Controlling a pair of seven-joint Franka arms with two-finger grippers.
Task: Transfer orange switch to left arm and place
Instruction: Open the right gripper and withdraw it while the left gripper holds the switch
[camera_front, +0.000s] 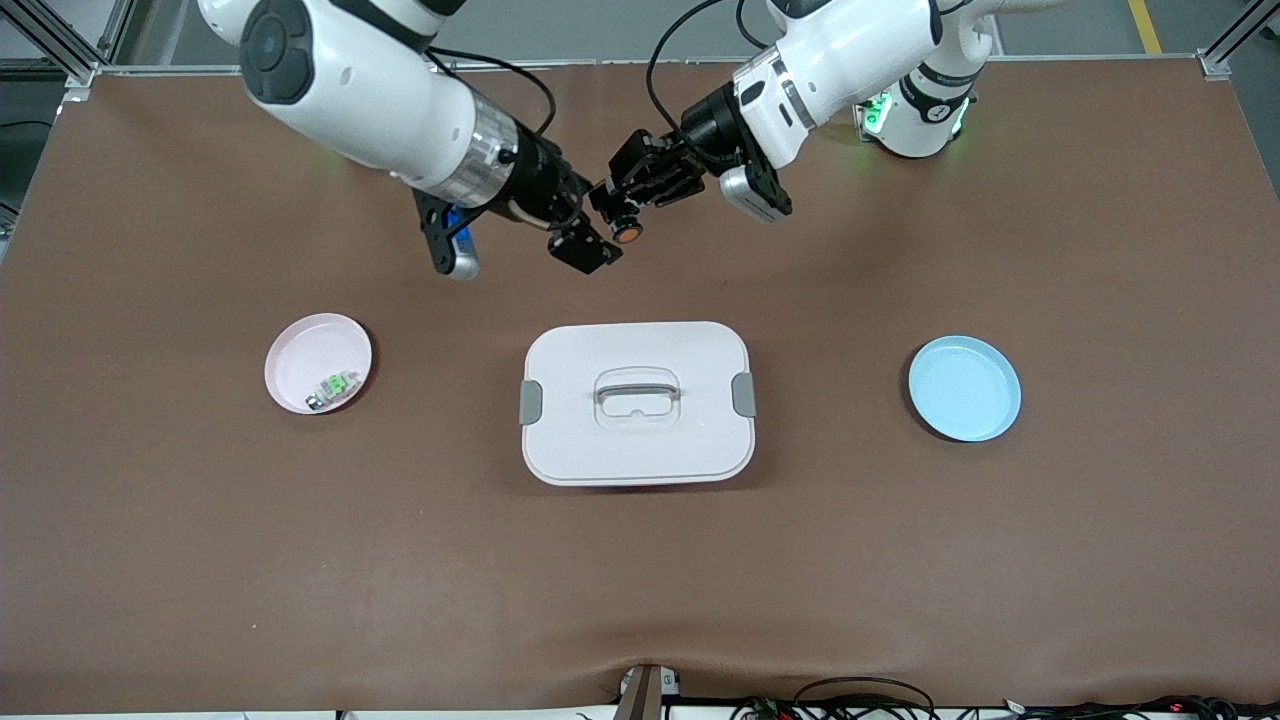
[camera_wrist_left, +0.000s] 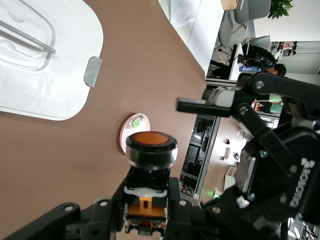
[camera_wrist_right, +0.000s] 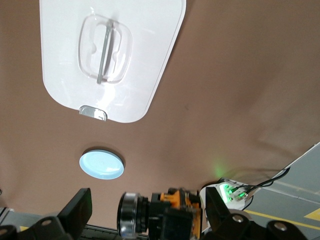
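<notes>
At frame centre sits the white lidded box (camera_front: 637, 402), between the pink plate (camera_front: 300, 348) with a green-and-silver switch (camera_front: 335, 386) and the blue plate (camera_front: 964, 388). Above it in the upper middle, the left gripper (camera_front: 622, 212) clamps the orange switch (camera_front: 627, 232); the right gripper (camera_front: 592, 222) spreads wide around it

Robotics lab, aluminium frame (camera_front: 60, 50), office desks (camera_wrist_left: 235, 45)

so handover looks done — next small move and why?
Probably back the right gripper away from the orange switch: its jaws stand open either side of the switch, while the left gripper is shut on it. Then the left arm can carry it around the box to the blue plate.
</notes>
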